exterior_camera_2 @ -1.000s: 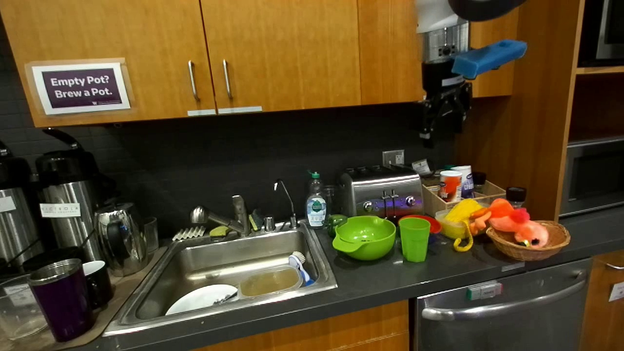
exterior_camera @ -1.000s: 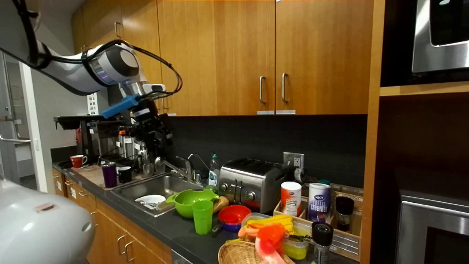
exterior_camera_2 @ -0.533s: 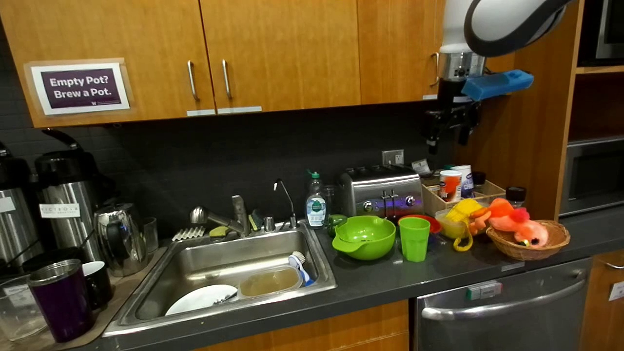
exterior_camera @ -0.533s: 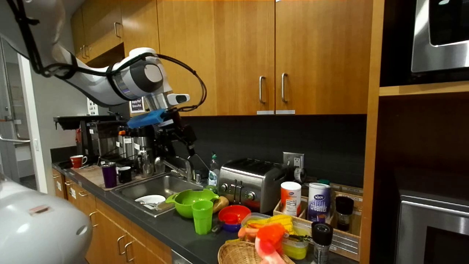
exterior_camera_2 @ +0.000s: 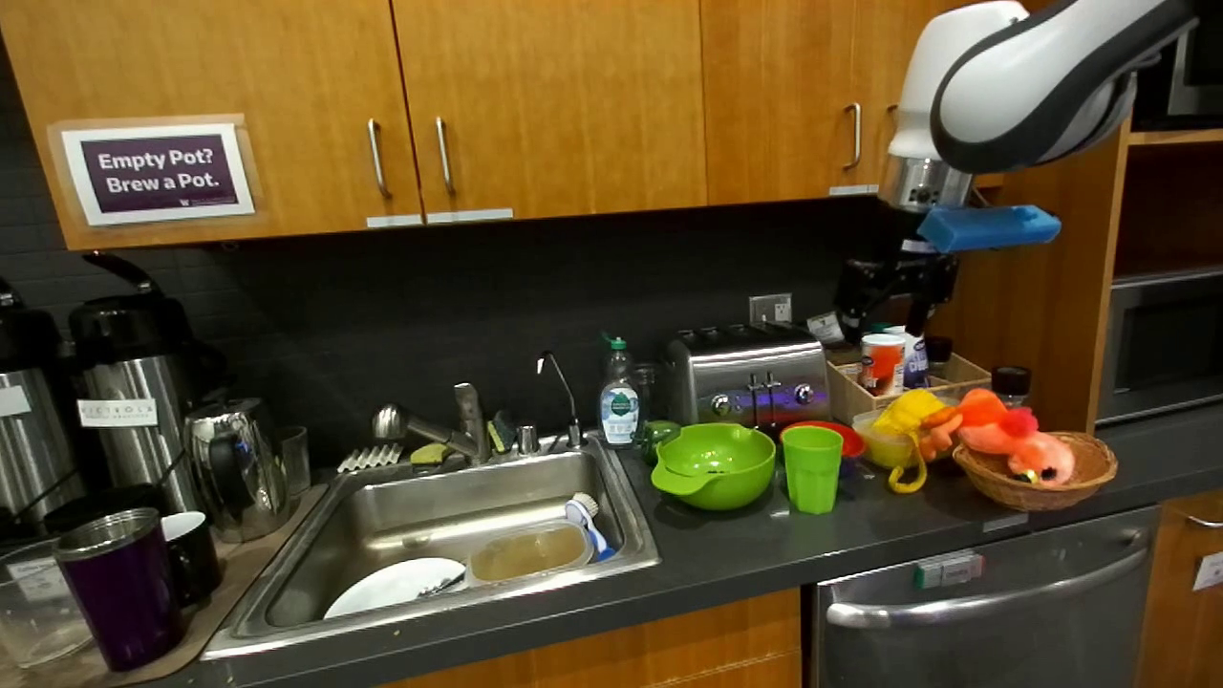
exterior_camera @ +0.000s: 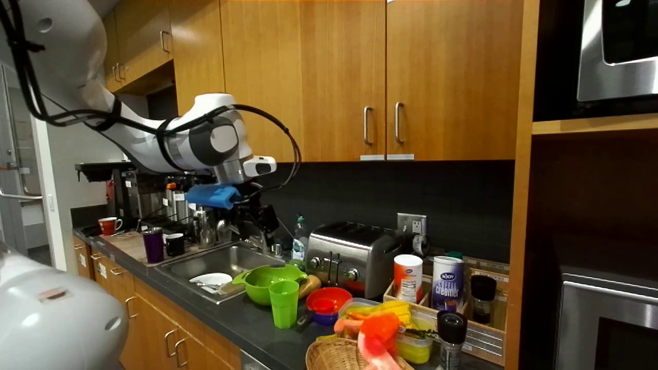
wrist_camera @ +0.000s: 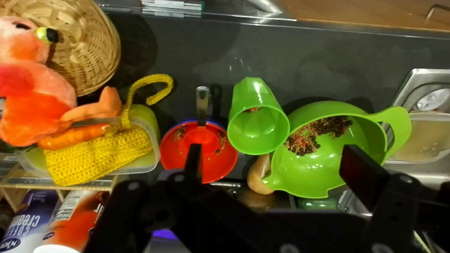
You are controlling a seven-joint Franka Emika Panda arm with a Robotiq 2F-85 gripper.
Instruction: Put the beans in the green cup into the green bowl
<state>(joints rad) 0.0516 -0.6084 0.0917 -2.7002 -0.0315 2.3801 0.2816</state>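
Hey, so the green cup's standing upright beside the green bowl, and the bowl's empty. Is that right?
Not quite: the green bowl isn't empty; the wrist view shows beans in it. The green cup does stand upright beside the bowl.

A white robot arm (exterior_camera: 198, 146) extends from the upper left of the frame, its black hand (exterior_camera: 252, 228) suspended left of center, while a green cup (exterior_camera: 284, 308) stands just beside a green bowl (exterior_camera: 257, 288) on a dark table (exterior_camera: 252, 319), lower center, near a toaster (exterior_camera: 339, 257).
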